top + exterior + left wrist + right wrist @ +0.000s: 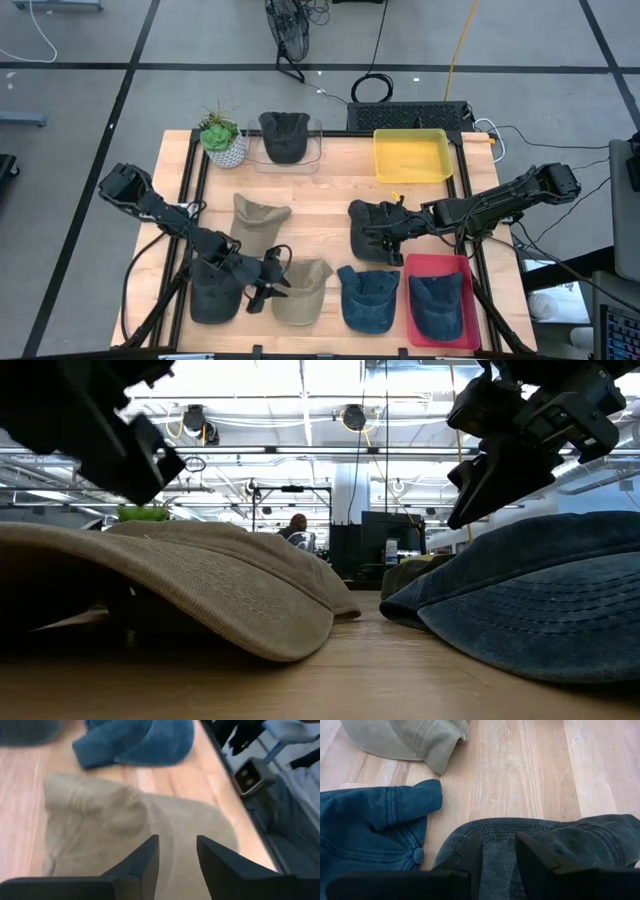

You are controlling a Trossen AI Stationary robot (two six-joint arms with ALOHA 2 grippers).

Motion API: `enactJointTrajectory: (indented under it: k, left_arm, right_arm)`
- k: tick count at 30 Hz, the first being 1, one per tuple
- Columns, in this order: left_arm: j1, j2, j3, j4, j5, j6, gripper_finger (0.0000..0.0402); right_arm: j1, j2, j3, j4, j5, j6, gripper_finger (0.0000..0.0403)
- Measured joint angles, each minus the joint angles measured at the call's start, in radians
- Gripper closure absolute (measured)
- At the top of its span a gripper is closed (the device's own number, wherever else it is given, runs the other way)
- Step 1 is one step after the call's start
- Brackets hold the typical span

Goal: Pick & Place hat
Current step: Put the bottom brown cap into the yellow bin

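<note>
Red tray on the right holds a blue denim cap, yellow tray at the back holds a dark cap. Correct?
Not quite. The high view shows the yellow plastic tray empty; the dark grey cap sits in the clear plastic bin beside it. The red tray does hold a blue denim cap.

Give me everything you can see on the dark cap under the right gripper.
The dark cap is charcoal-grey washed cotton with stitched seams, lying crumpled on the wooden table beside the red tray. The right gripper hangs over it, open fingers straddling its fabric in the wrist view; whether they touch it is unclear. The blue cap lies close by, apart.
</note>
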Motion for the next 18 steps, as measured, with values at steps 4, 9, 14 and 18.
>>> enactJointTrajectory:
  k: [4, 9, 14, 18]
  left_arm:
    - [-0.001, 0.037, 0.000, 0.000, -0.019, -0.005, 0.0240]
    - [0.007, 0.093, 0.014, -0.070, -0.060, -0.001, 0.0241]
    - [0.011, 0.111, 0.016, -0.084, -0.062, 0.015, 0.0276]
    - [0.011, 0.110, 0.016, -0.060, -0.046, 0.060, 0.0326]
  right_arm:
    - [0.000, 0.000, 0.000, 0.000, 0.001, -0.004, 0.0309]
    - [0.000, 0.000, -0.001, 0.000, 0.000, -0.004, 0.0309]
    - [0.000, 0.000, -0.001, -0.001, -0.001, 0.010, 0.0309]
    - [0.000, 0.000, -0.001, 0.000, -0.001, 0.011, 0.0309]
